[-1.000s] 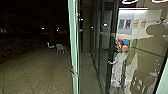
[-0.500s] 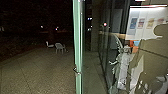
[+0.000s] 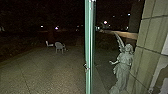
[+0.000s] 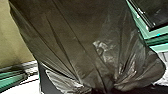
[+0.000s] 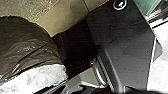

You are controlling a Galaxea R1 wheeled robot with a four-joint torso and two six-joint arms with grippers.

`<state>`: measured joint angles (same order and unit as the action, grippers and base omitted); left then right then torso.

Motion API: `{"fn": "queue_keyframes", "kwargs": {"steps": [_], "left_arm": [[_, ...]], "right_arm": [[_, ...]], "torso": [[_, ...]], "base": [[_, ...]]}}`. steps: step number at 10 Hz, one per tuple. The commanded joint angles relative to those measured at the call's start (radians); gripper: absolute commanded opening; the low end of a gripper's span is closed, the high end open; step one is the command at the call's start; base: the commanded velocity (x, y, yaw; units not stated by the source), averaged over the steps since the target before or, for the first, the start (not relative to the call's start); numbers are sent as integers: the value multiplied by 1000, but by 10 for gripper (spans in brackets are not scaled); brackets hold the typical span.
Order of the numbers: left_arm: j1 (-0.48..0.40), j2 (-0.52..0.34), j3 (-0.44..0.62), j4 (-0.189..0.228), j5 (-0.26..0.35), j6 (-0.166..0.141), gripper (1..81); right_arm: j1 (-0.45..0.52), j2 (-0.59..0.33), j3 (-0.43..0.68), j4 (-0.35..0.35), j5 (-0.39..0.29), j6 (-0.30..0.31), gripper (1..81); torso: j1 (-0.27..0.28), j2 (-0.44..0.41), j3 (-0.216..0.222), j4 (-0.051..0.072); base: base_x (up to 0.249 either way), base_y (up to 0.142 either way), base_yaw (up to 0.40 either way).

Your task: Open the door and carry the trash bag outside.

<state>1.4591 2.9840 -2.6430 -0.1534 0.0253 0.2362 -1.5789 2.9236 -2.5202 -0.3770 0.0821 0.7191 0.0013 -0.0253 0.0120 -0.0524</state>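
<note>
From my station I see a mint-green door [image 3: 88, 50], grey-brown speckled paving [image 3: 50, 70] crossed by dark lines, pale grey chairs [image 3: 59, 46], a grey-green statue [image 3: 123, 65], a dark-jointed tan wall [image 3: 151, 32], a dark brown trash bag [image 4: 72, 37].

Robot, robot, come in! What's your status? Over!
Both claws: grip unclear. Trash bag: close up in both wrist views. Green door edge straight ahead, maybe in the way. Over.
</note>
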Motion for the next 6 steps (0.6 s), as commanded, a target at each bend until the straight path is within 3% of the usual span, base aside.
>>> {"fn": "queue_keyframes", "kwargs": {"steps": [1,6], "left_arm": [[-59,-11,4,3,54,6,10],[-59,-11,4,3,54,6,10]], "right_arm": [[44,-1,9,-5,-41,0,811],[42,1,9,-3,-38,-1,811]], "torso": [[0,0,0,0],[0,0,0,0]], "base": [[80,0,0],[78,0,0]]}}
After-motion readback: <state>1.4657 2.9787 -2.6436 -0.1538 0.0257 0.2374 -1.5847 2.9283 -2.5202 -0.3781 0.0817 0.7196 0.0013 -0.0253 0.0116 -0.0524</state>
